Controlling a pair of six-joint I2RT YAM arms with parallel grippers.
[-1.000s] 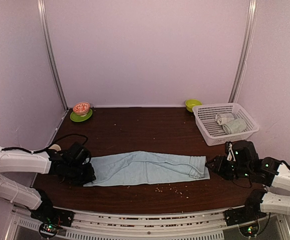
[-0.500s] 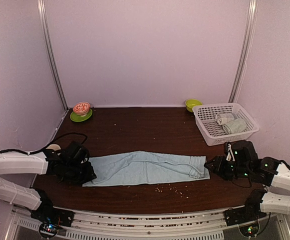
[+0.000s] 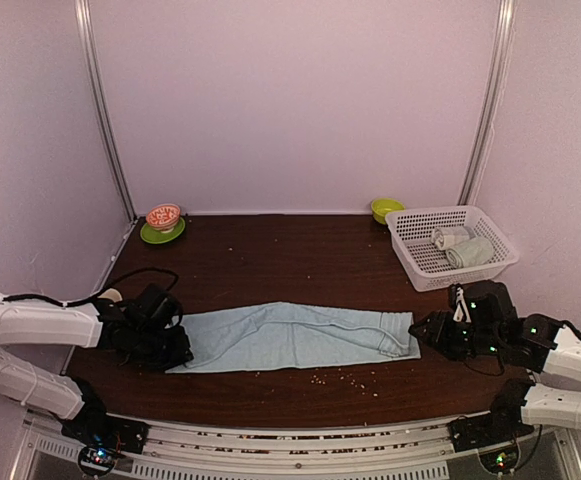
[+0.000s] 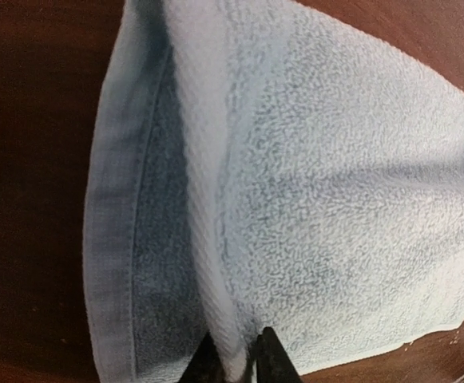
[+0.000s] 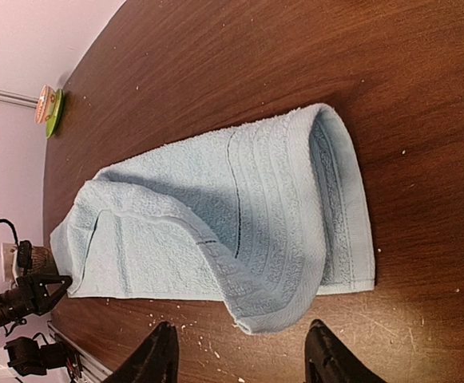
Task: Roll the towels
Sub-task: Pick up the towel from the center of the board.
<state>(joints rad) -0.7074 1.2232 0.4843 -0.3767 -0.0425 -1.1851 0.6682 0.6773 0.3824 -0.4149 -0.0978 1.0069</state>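
1. The light blue towel [image 3: 295, 337] lies stretched out left to right across the lower middle of the top view, on the dark wooden table [image 3: 290, 260]. It's a bit rumpled, with the right end folded over on itself.
2. The left gripper [image 3: 170, 345] sits at the towel's left end, lower left of the frame. In its wrist cam the fingers [image 4: 273, 363] are pressed together on a raised fold of the towel near the hem, so it's pinching the cloth.
3. The right gripper [image 5: 239, 359] is in the lower right, just beside the towel's right end. Its fingers are spread wide with nothing between them.
4. A white basket [image 3: 407, 262] sits at the right side of the table, with two pale rolled cloths [image 3: 468, 252] inside.
5. At the back left there's a green plate [image 3: 148, 236] with a reddish bowl [image 3: 163, 215] on it. A small green bowl [image 3: 386, 209] sits just left of the basket.
6. Little crumbs [image 3: 345, 377] are scattered in front of the towel.
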